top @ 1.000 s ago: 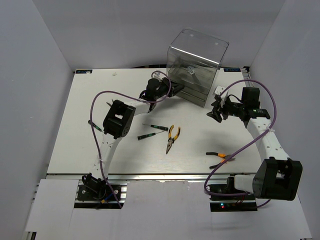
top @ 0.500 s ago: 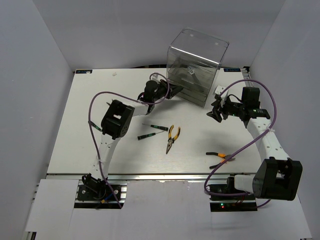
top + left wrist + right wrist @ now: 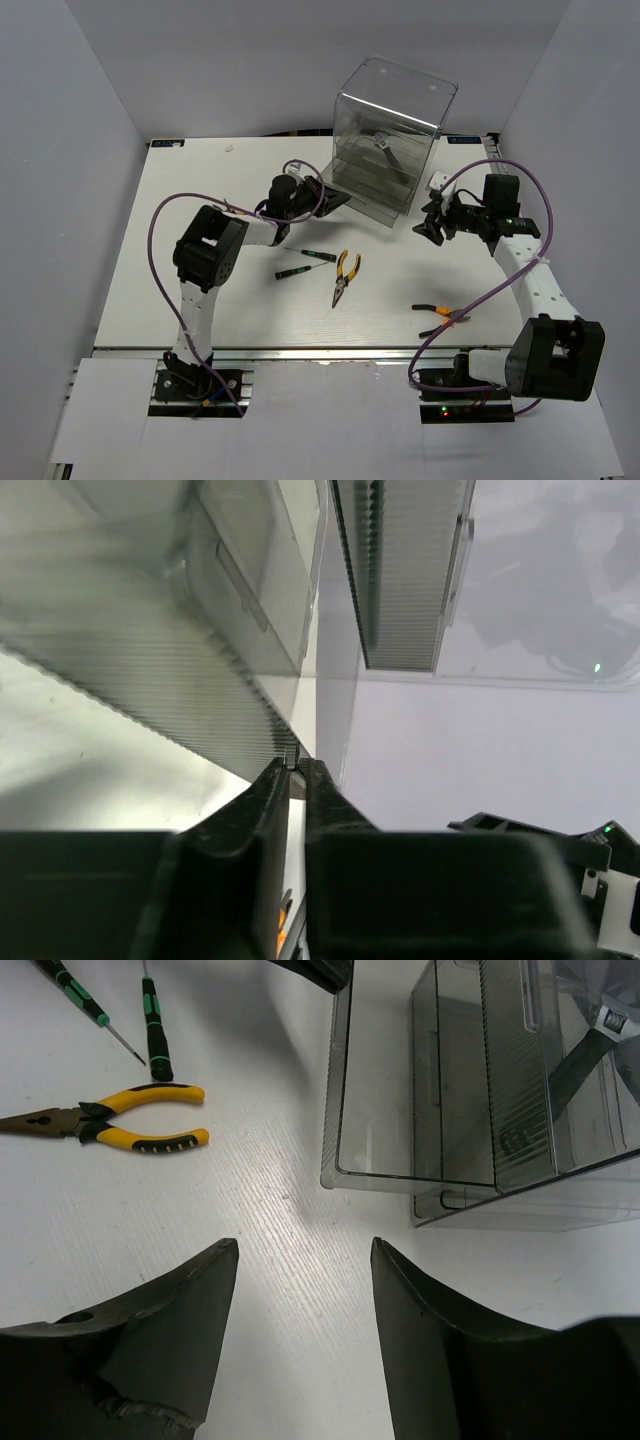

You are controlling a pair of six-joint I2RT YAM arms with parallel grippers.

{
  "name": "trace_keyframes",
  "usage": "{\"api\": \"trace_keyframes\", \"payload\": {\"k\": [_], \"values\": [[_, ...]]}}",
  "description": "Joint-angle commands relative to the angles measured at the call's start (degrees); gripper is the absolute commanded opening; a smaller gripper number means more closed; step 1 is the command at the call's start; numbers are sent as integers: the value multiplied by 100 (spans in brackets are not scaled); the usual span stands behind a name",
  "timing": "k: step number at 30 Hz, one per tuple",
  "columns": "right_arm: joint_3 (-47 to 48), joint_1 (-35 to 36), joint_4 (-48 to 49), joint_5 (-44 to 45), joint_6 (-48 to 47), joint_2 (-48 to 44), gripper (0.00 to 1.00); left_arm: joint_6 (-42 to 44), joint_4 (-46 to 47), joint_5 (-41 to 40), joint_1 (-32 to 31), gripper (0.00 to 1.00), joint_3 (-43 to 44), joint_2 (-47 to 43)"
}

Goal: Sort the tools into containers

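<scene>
The left gripper [image 3: 293,772] is pressed almost together, pinching the thin front lip of the drawer [image 3: 362,196]. The drawer stands pulled out at the foot of the smoky transparent cabinet [image 3: 400,105]. A silver-black wrench [image 3: 592,1042] lies higher inside. The right gripper [image 3: 300,1250] hangs spread beside the cabinet. Yellow-handled pliers [image 3: 346,274], two green-black screwdrivers [image 3: 300,268] and orange-handled cutters [image 3: 440,313] lie on the white table [image 3: 200,170].

Two screwdrivers [image 3: 299,270], one pliers [image 3: 346,272], one cutters [image 3: 441,313], one wrench [image 3: 386,148], one cabinet [image 3: 395,105].
</scene>
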Motion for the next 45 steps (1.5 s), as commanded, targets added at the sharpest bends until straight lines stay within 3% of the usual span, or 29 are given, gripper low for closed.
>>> {"api": "trace_keyframes", "payload": {"k": [1,7,10,14,22,27,28,31,34,37,45], "values": [[-18,38,-131,-174,-139,-62,63,473,49,65,48,23,-205,-511],[70,99,-394,-147,-394,-9,66,464,49,231,75,54,-205,-607],[140,388,-622,-147,-631,61,70,552,49,302,83,60,-336,-774],[254,670,-1017,-200,-1140,166,74,727,49,355,136,62,-679,-1108],[562,1593,-2880,-165,-4207,649,77,1281,-478,241,303,65,-1751,-2206],[702,2225,-3110,336,-4840,983,76,2315,-1679,-145,382,65,-1990,-2979],[720,2313,-3119,415,-4876,1045,76,2501,-2413,-268,408,65,-1929,-3277],[817,2787,-3128,801,-4947,1317,74,3572,-3821,-997,444,72,-1700,-3883],[931,2999,-3084,916,-4956,1651,72,3986,-4510,-1455,522,77,-1751,-4359],[1080,3237,-3049,1074,-4964,1976,71,4172,-5169,-1719,575,78,-1918,-4992],[1739,3615,-2856,1417,-4596,2961,69,3901,-5891,-2378,584,82,-2894,-6838]]}}
